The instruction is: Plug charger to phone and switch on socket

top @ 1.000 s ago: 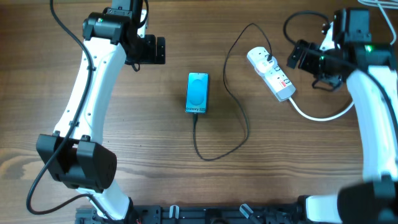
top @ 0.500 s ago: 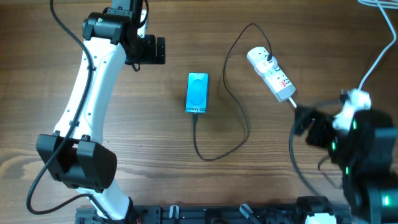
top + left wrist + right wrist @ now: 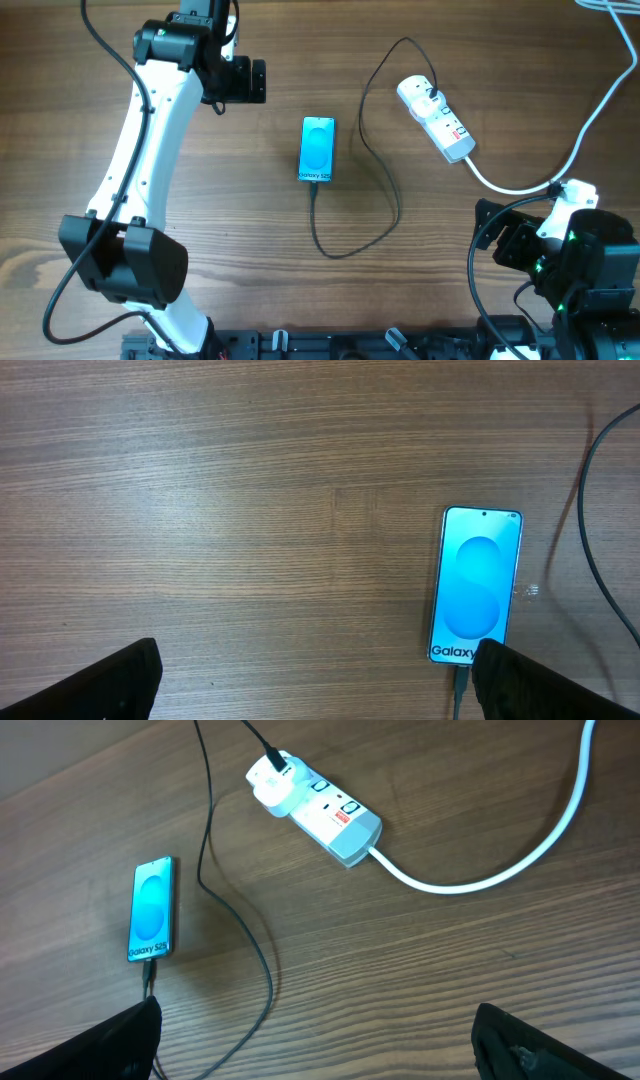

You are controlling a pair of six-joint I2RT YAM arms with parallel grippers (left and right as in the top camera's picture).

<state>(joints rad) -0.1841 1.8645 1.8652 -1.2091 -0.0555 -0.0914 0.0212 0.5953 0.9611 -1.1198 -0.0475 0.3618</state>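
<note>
The phone [image 3: 317, 150] lies flat mid-table with its teal screen lit; it also shows in the left wrist view [image 3: 476, 584] and right wrist view [image 3: 152, 910]. The thin black charger cable [image 3: 385, 190] loops from the phone's near edge, where its plug [image 3: 461, 680] sits in the port, up to a white adapter in the socket [image 3: 436, 119], the white power strip [image 3: 322, 808]. My left gripper [image 3: 312, 680] is open and empty, left of the phone at the far side. My right gripper [image 3: 315, 1040] is open and empty, pulled back near the front right.
The strip's thick white cord [image 3: 575, 150] curves from the strip towards the right edge and up off the table. Wooden table [image 3: 240, 230] lies between the arms.
My right arm has swung from beside the power strip back to the table's front right corner. The left arm, phone and cable have not moved.
</note>
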